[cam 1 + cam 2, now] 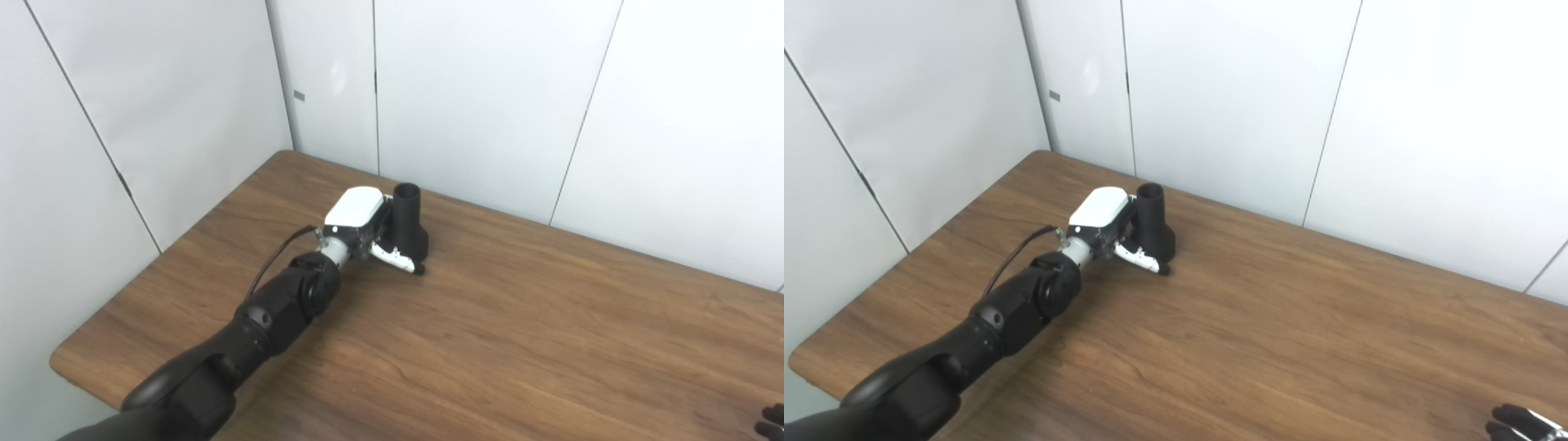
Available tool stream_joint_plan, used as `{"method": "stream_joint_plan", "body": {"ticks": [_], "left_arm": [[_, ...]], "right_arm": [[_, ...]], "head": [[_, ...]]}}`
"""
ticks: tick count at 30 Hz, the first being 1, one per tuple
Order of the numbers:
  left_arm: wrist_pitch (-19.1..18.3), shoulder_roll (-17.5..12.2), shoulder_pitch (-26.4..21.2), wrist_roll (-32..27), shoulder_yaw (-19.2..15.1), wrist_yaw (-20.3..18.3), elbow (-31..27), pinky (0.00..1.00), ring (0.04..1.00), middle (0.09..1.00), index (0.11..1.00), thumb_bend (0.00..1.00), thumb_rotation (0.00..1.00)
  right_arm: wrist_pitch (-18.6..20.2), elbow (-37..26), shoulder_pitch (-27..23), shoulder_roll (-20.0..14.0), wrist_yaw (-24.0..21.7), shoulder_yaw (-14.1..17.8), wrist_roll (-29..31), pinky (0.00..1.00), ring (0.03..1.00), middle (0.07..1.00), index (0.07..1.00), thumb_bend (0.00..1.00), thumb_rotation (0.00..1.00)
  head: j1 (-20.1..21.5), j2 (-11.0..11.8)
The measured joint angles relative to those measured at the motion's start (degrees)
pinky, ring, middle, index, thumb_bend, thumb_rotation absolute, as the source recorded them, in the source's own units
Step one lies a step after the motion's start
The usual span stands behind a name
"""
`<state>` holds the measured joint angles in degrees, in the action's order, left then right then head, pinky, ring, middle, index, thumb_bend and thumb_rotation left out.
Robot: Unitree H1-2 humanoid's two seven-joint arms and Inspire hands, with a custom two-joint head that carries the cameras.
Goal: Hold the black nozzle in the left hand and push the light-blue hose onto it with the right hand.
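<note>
The black nozzle [409, 225] stands upright on the wooden table [520, 318], tube end up, near the far left corner. My left hand [367, 229] is wrapped around it from the left, with the thumb [398, 260] across the front of its wide base and the fingers hidden behind it. It also shows in the right eye view [1154, 226]. Only the dark fingertips of my right hand [1522, 424] show at the bottom right corner, low by the table's near edge. No light-blue hose is in view.
White wall panels [490, 92] stand close behind the table's far edge and along its left side. The table's left corner edge [61, 361] is near my left arm.
</note>
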<state>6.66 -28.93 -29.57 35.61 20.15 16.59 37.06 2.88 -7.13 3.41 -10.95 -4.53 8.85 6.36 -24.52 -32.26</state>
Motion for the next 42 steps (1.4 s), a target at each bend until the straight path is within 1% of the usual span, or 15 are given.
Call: {"method": "stream_joint_plan", "body": {"ticks": [6,13,16,19,20,22,23,25,26,27,28,30,33,38,42], "left_arm": [[2.55,0.35,1.01,0.33,0.32,2.80,0.39,0.41,0.451,0.484,0.486,0.52,0.00],[3.08,0.16,1.32,0.62,1.13,3.70,0.38,0.40,0.451,0.487,0.484,0.52,0.00],[3.16,-0.16,1.32,1.57,2.05,4.70,0.42,0.37,0.417,0.470,0.496,0.52,0.00],[3.12,-0.30,1.29,2.67,2.93,5.50,0.36,0.28,0.337,0.422,0.511,0.52,0.00],[3.13,-0.40,1.23,2.94,3.30,5.56,0.32,0.24,0.295,0.451,0.494,0.52,0.00],[3.20,-0.45,1.16,3.20,4.06,5.59,0.21,0.21,0.271,0.467,0.485,0.52,0.00],[3.39,-0.43,1.18,3.19,4.50,5.59,0.07,0.19,0.246,0.469,0.483,0.52,0.00],[3.39,-0.45,1.44,3.19,5.03,5.59,-0.73,0.17,0.228,0.470,0.482,0.53,0.00],[3.33,-0.60,1.86,3.19,5.16,5.57,-1.67,0.18,0.236,0.471,0.482,0.53,0.00],[3.27,-0.71,2.40,3.15,5.28,5.55,-2.55,0.20,0.264,0.426,0.500,0.52,0.00],[3.29,-0.71,2.75,3.13,5.36,5.55,-3.38,0.20,0.260,0.425,0.499,0.52,0.00],[3.43,-0.79,3.30,3.13,5.76,5.54,-4.65,0.18,0.237,0.462,0.486,0.52,0.00],[3.43,-1.17,3.89,3.13,6.78,5.08,-6.91,0.17,0.221,0.470,0.483,0.52,0.00],[3.57,-1.62,5.58,3.38,9.20,3.66,-12.20,0.10,0.145,0.471,0.482,0.53,0.00],[5.48,-2.31,5.79,5.19,12.04,2.80,-14.92,0.13,0.159,0.471,0.482,0.53,0.00]], "right_arm": [[0.60,-0.22,-0.02,-0.03,-0.03,0.03,0.13,0.54,0.649,0.670,0.629,0.50,0.41],[0.90,-0.27,-0.02,-0.02,-0.01,0.04,-0.13,0.57,0.669,0.686,0.644,0.47,0.41],[0.89,-0.31,-0.02,-0.02,-0.02,0.02,-0.29,0.57,0.670,0.685,0.645,0.45,0.41],[0.92,-0.48,0.01,0.06,0.02,-0.15,-0.62,0.57,0.672,0.687,0.648,0.44,0.41],[0.99,-0.69,0.05,0.12,0.08,-0.23,-0.94,0.57,0.677,0.692,0.651,0.43,0.40],[1.12,-1.26,0.27,0.32,0.28,-0.57,-1.60,0.59,0.690,0.704,0.662,0.41,0.39],[1.17,-1.58,0.44,0.40,0.33,-0.73,-1.91,0.60,0.694,0.709,0.668,0.39,0.37],[1.31,-2.41,0.82,0.51,0.56,-1.14,-2.61,0.61,0.702,0.716,0.675,0.34,0.31],[1.44,-2.63,0.88,0.59,0.60,-1.34,-2.89,0.62,0.708,0.720,0.681,0.31,0.25],[1.62,-2.79,0.93,0.79,0.84,-1.52,-3.20,0.63,0.713,0.725,0.687,0.29,0.19],[1.84,-2.93,0.94,1.06,1.16,-1.58,-3.50,0.64,0.716,0.727,0.691,0.27,0.12],[2.21,-3.39,0.94,1.66,1.62,-1.86,-4.01,0.64,0.717,0.730,0.699,0.25,0.03],[2.51,-4.85,1.08,2.47,1.85,-3.07,-5.08,0.65,0.724,0.737,0.709,0.22,0.00],[3.61,-5.69,1.09,3.73,2.73,-3.93,-7.43,0.64,0.706,0.720,0.697,0.22,0.00],[3.55,-6.42,1.05,4.94,3.61,-4.95,-9.52,0.62,0.697,0.712,0.688,0.23,0.00]], "head": [[0.00,0.00],[0.88,0.09],[1.58,-0.09],[3.16,-0.26],[3.77,-0.26],[4.39,-0.35],[4.74,-0.44],[5.97,-0.53],[6.24,-0.53],[7.28,-0.61],[7.56,-0.62],[8.70,-0.62],[9.93,-0.70],[13.27,-0.79],[16.34,-0.70]]}}
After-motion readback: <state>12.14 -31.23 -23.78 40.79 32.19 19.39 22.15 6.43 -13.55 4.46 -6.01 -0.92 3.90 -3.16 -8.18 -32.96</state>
